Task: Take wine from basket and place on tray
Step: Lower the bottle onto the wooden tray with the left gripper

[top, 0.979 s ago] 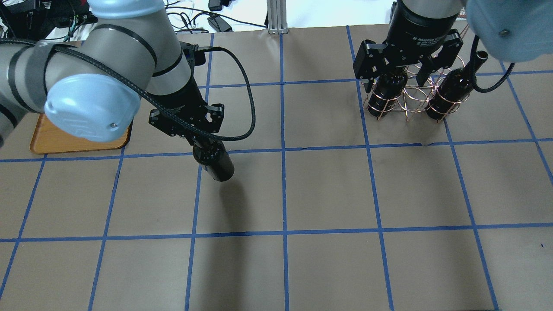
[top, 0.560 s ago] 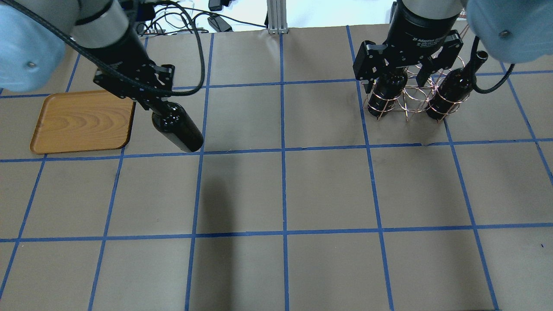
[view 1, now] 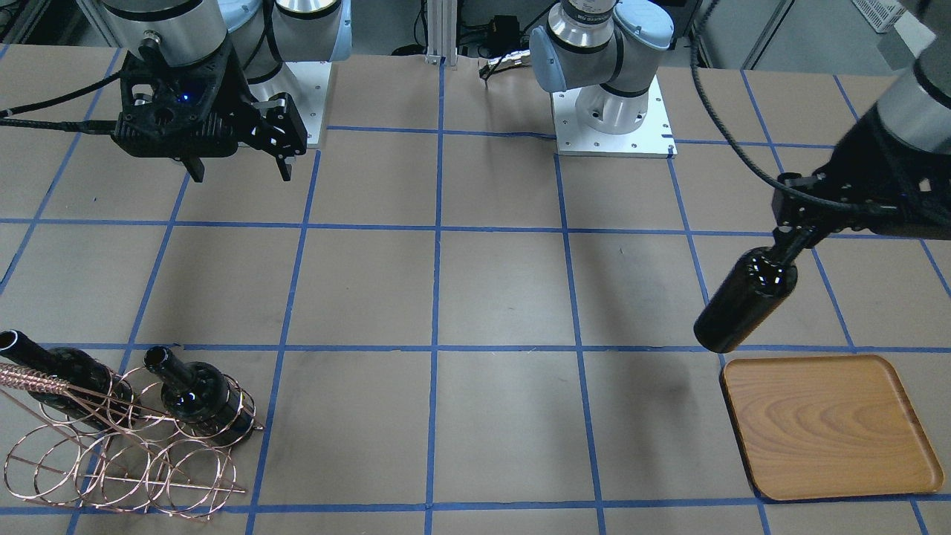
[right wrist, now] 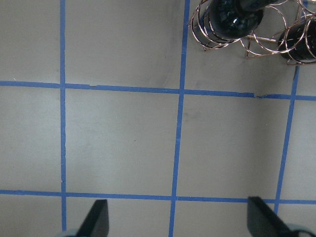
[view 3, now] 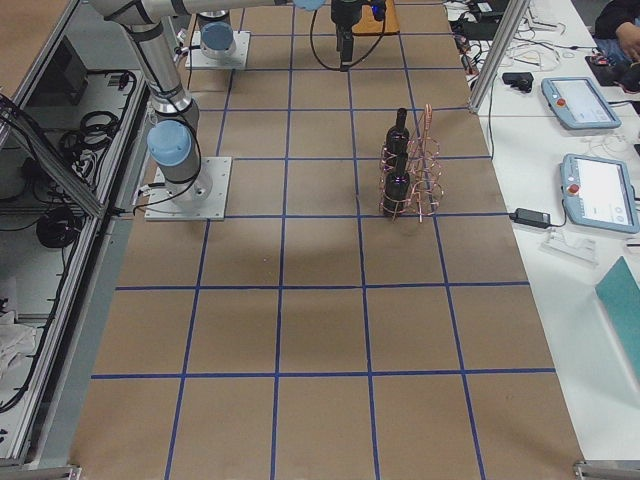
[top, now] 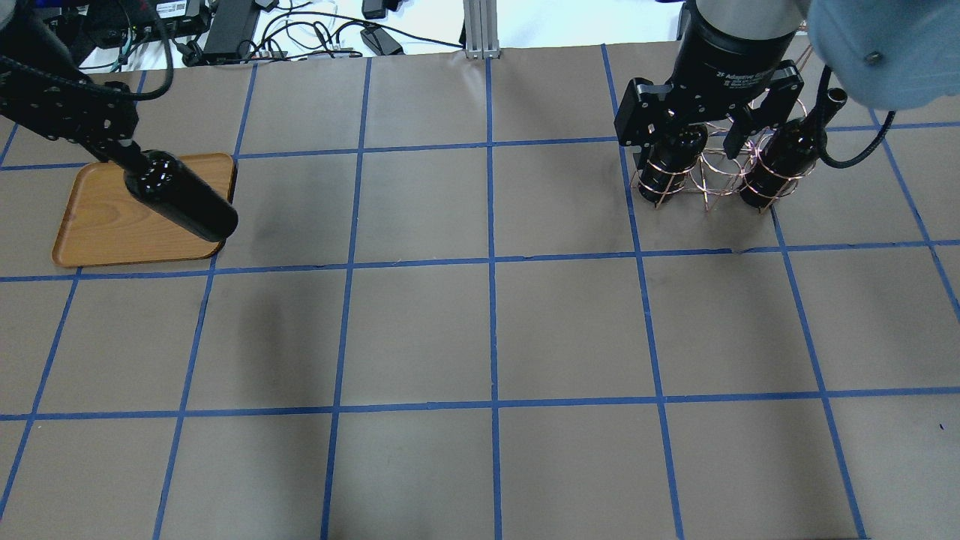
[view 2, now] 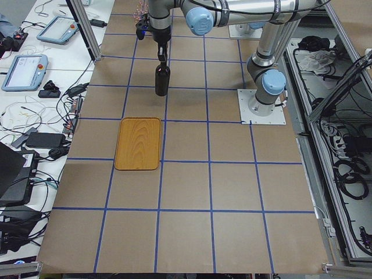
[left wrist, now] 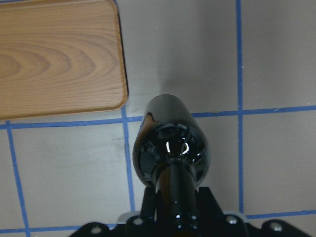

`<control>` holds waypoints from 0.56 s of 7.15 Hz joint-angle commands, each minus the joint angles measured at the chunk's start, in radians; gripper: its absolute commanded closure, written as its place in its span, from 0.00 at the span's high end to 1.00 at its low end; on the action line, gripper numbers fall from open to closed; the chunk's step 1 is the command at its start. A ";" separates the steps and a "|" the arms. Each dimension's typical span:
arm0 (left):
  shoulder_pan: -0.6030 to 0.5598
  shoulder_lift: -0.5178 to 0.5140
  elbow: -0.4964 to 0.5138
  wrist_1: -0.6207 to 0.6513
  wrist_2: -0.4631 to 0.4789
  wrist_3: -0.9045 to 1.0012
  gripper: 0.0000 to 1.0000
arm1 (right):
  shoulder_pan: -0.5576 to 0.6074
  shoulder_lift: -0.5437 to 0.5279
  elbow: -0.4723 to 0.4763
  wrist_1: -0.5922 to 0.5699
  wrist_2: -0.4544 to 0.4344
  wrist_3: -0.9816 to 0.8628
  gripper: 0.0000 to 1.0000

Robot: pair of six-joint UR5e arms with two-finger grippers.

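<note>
Left wrist view: left gripper [left wrist: 174, 217] pinches the wine [left wrist: 170, 143] by its neck, base down; tray [left wrist: 59, 54] lies just beside, leftward.

Overhead, I get only part of the left gripper [top: 124, 150], since its body runs off the left edge. The wine [top: 184, 199] it holds covers part of the tray [top: 90, 240]. The right gripper [top: 686, 142] masks the top of the basket [top: 709, 184]. My right wrist camera crops the basket and the other bottles [right wrist: 234, 17] at its upper edge.
</note>
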State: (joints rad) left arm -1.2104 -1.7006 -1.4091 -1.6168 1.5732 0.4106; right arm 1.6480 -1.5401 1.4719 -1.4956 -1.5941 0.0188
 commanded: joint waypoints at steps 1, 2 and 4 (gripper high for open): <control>0.092 -0.153 0.138 0.009 0.019 0.089 0.00 | -0.004 -0.005 -0.001 -0.002 0.000 0.007 1.00; 0.094 -0.224 0.203 0.034 0.019 0.118 0.00 | -0.002 -0.005 -0.001 -0.003 0.002 0.012 1.00; 0.109 -0.309 0.243 0.099 0.016 0.164 0.00 | -0.004 -0.005 -0.001 -0.003 0.002 0.000 1.00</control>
State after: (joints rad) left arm -1.1137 -1.9535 -1.1935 -1.5530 1.5906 0.5410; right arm 1.6448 -1.5446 1.4711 -1.4985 -1.5925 0.0266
